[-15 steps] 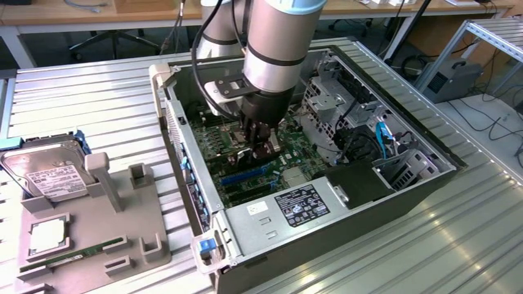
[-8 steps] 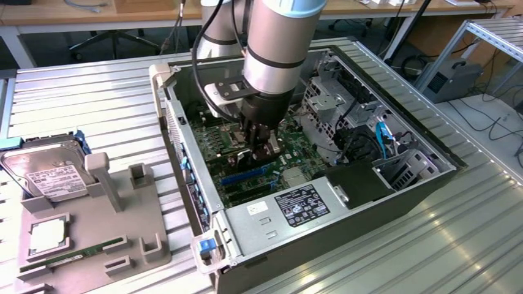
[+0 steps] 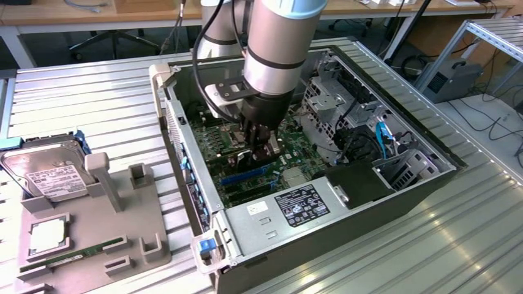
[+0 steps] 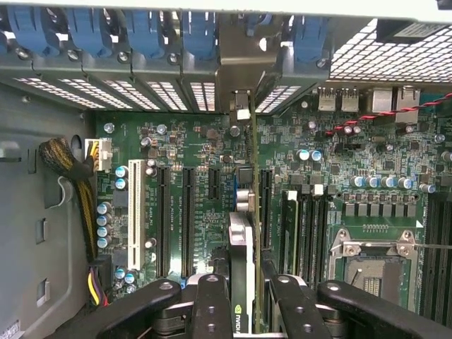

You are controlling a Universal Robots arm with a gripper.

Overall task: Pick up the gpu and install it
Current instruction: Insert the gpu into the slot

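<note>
1. At the exterior view's left, a ribbed metal counter [image 3: 98, 92] carries a grey holder [image 3: 122, 245].
2. In the holder lie a hard drive [image 3: 45, 174], a processor chip [image 3: 49, 236] and a green RAM stick [image 3: 70, 258]. The drive has a white label with print too fine to read.
3. In the middle, an open computer case [image 3: 408, 196] lies on its side with its motherboard [image 3: 212, 153] facing up.
4. The arm [image 3: 282, 43] reaches straight down into the case, with the tool [image 3: 263, 147] low over the board.
5. In the wrist view the tool [image 4: 251, 314] is closed narrow on the gpu [image 4: 240, 240], with one of its fingers [image 4: 212, 304] on each face.
6. The gpu stands on edge over the expansion slots. Its metal bracket [image 4: 244, 63] sits at the rear slot openings, among blue clips. I cannot tell whether it is seated.
7. The card carries a small green logo, with the word NVIDIA.
8. A white slot [image 4: 133, 212] and a yellow-and-black wire bundle [image 4: 67, 162] sit well apart from the card.
9. Right of the tool, the power supply has a black label [image 3: 301, 205] with white print that is not legible.
10. Further right is a blue cable [image 3: 380, 138].
11. In the room, wooden desks [image 3: 82, 15] stand behind. An aluminium frame [image 3: 482, 37] and a grey box [image 3: 449, 76] on the floor are at the far right.
</note>
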